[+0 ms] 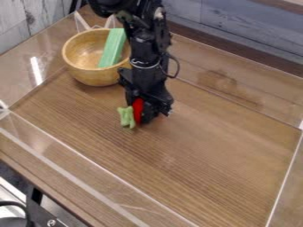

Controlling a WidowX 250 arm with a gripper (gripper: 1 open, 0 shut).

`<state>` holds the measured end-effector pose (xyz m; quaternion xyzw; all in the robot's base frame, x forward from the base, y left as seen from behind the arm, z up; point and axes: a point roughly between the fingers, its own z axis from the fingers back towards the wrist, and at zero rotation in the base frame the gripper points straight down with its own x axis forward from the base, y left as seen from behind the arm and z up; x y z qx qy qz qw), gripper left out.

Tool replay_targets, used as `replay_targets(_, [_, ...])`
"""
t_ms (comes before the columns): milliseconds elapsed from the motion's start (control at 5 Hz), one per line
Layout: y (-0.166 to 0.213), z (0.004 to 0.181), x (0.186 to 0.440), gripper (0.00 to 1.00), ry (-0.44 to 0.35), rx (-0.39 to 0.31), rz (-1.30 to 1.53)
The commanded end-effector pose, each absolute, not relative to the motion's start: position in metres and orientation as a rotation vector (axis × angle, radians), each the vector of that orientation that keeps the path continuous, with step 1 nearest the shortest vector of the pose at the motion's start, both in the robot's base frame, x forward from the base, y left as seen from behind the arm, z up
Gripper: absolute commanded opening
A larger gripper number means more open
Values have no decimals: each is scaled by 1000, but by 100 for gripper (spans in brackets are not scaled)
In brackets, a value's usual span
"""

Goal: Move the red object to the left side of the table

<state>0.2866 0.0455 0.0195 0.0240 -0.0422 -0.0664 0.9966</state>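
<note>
The red object [136, 111] is a small red toy fruit with a light green leafy stem sticking out to its left. It rests low on the brown wood-grain table [201, 168], near the middle. My black gripper [140, 113] points straight down over it and is shut on it, the red showing between the fingers. The fingers hide most of the fruit.
A wooden bowl [83, 58] stands at the back left with a green block [112, 46] leaning inside it, just behind the arm. Low clear acrylic walls [24, 133] edge the table on all sides.
</note>
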Motion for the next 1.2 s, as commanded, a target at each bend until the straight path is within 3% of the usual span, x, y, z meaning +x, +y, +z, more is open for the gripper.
replay_targets(0, [42,22,291,0,-90,43,-132])
replay_targets(600, [67,42,270,0,-113,46,-77])
replay_targets(1000, [106,38,253,0,-114,60,-34])
